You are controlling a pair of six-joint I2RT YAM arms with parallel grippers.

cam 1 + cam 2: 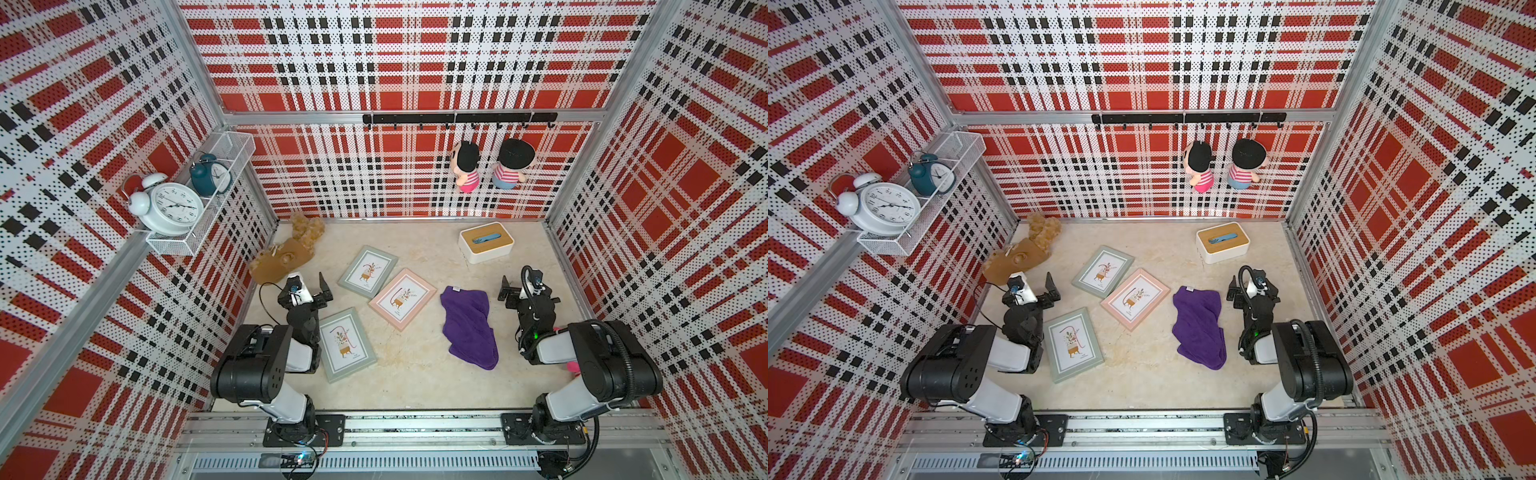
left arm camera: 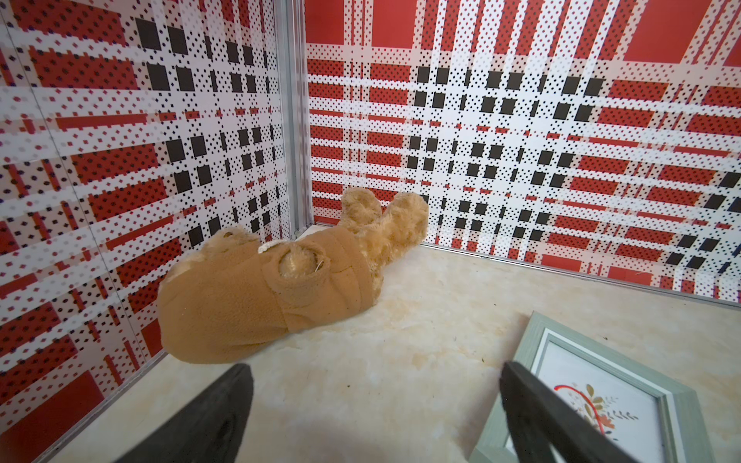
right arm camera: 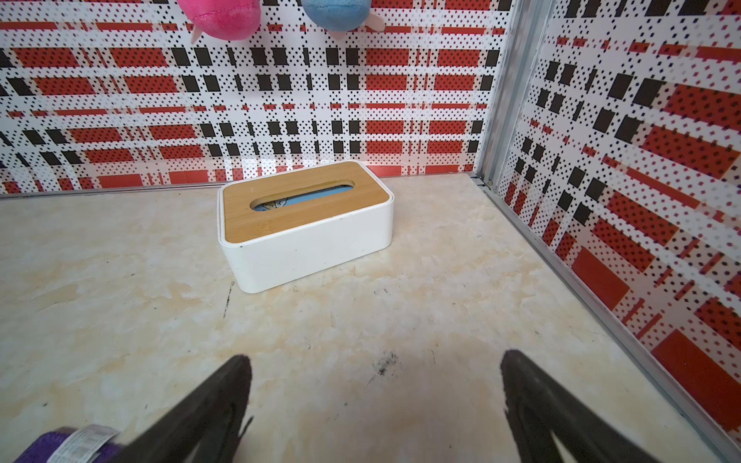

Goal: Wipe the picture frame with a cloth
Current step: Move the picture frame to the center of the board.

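1 marbled tabletop (image 1: 415, 386) filled the floor of the plaid-walled cell. Bearings were read in the top views from its middle, 12 at the back wall, 6 at the arm bases.

The left arm (image 1: 249, 365) rose from 7 o'clock and the right arm (image 1: 606, 361) from 5. The left gripper (image 2: 375, 371) hung low at 9 o'clock, fingers (image 2: 216, 417) spread wide, with only bare table between them. The right gripper (image 3: 375, 360) hung at 3 o'clock, also spread wide and holding nothing.

The cloth (image 1: 469, 328), deep purple, lay rumpled on the table between 3 and 4 o'clock, its white tag (image 1: 456, 289) at the 12 o'clock end. It sat between the pink frame (image 1: 402, 298) and the right gripper, touching neither. In the right wrist view its tagged corner showed just beside 1 finger.

3 picture frames lay face up. The near green frame (image 1: 347, 345) was at 8 o'clock beside the left arm, the pink frame just off centre, and the far green frame (image 1: 368, 272) at 11 o'clock. The corners of those last 2 nearly met. The far green frame's edge lay just beside the left gripper's inner finger; contact could not be judged.

A brown plush toy (image 1: 282, 259) lay in the 10 o'clock corner. A white tissue box (image 1: 486, 241) with a wooden lid sat at 1 o'clock. 2 alarm clocks, white (image 1: 170, 205) and blue (image 1: 208, 174), stood in a wire shelf (image 1: 174, 245) on the 9 o'clock wall. 2 dolls (image 1: 465, 166) hung on the 12 o'clock wall.
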